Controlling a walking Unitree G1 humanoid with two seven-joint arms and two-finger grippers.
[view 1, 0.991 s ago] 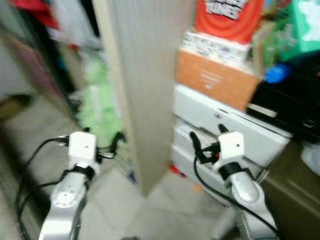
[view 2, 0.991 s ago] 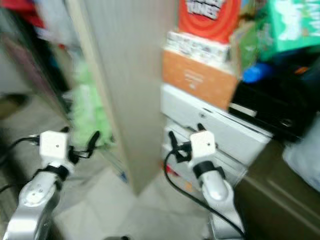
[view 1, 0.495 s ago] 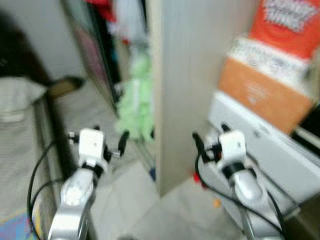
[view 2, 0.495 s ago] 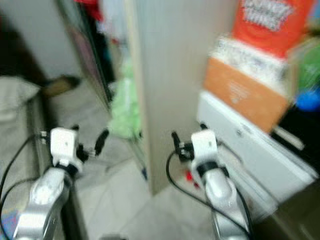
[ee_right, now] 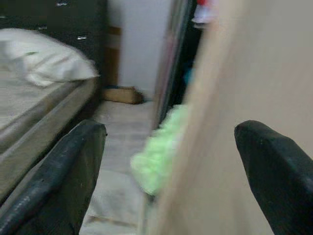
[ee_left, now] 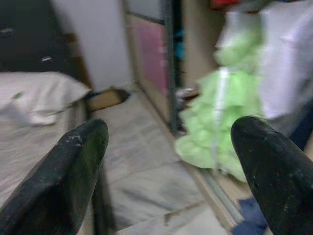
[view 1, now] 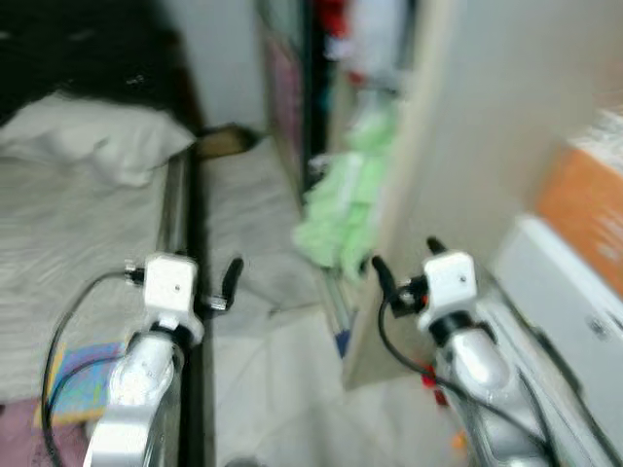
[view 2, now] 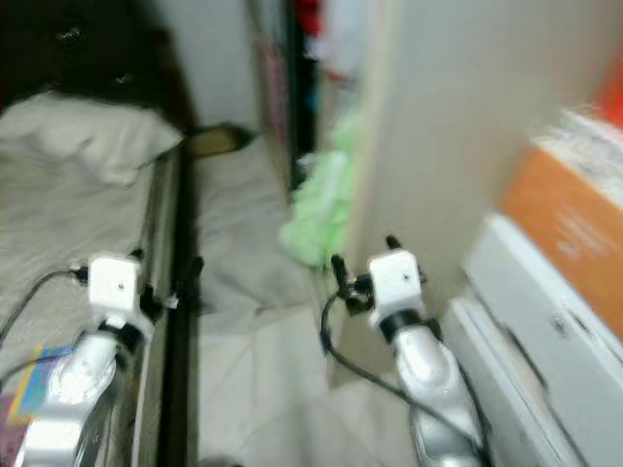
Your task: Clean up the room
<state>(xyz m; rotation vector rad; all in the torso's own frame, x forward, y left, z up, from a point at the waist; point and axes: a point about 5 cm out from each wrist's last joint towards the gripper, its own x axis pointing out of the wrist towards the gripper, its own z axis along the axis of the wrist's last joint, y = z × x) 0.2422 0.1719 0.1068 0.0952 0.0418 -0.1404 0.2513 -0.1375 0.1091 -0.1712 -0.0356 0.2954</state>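
Room clean-up at an early stage, by the look of it: a green garment (view 1: 343, 209) hangs in the wardrobe's opening, between bed (view 1: 78, 233) and tall panel (view 1: 458, 146). Left gripper (view 1: 230, 282) and right gripper (view 1: 401, 265), both spread wide and empty, hover well apart from it; nothing is yet collected

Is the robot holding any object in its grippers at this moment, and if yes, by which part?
Nothing is held. The left gripper and the right gripper are both open with nothing between their fingers, raised in front of the robot.
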